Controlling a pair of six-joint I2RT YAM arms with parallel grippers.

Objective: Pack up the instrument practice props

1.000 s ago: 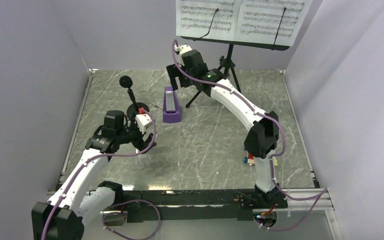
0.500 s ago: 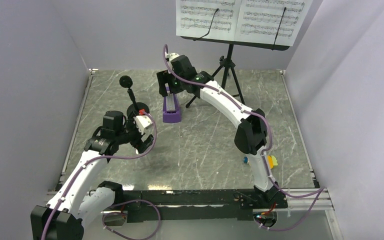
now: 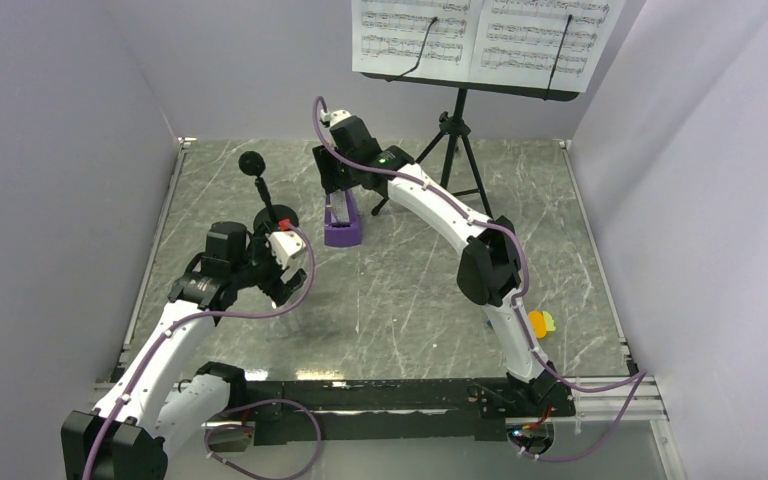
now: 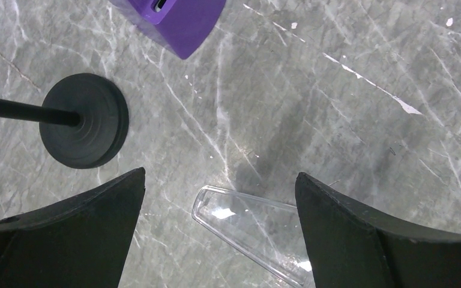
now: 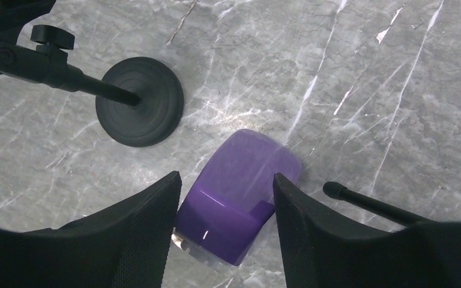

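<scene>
The purple metronome [image 3: 344, 226] stands mid-table; in the right wrist view its narrow top [image 5: 240, 192] sits between my right gripper's [image 5: 227, 175] fingers, which stand open close to both its sides. My right gripper [image 3: 335, 185] hangs over it. The small black microphone stand [image 3: 260, 185] has its round base [image 4: 85, 120] just behind my left gripper [image 4: 220, 175], which is wide open above a clear plastic cover [image 4: 252, 225] lying on the table. The black music stand [image 3: 457, 130] with white sheet-music pages [image 3: 480, 38] stands at the back.
A tripod leg tip [image 5: 336, 191] of the music stand lies just right of the metronome. Small orange and yellow-green toy blocks [image 3: 538, 322] lie near the right arm's base. Grey walls close in the marble table [image 3: 410, 290] on three sides.
My right arm has swung left from beside the tripod to above the metronome, and its jaws have narrowed around it. My left gripper has opened slightly wider and stayed in place.
</scene>
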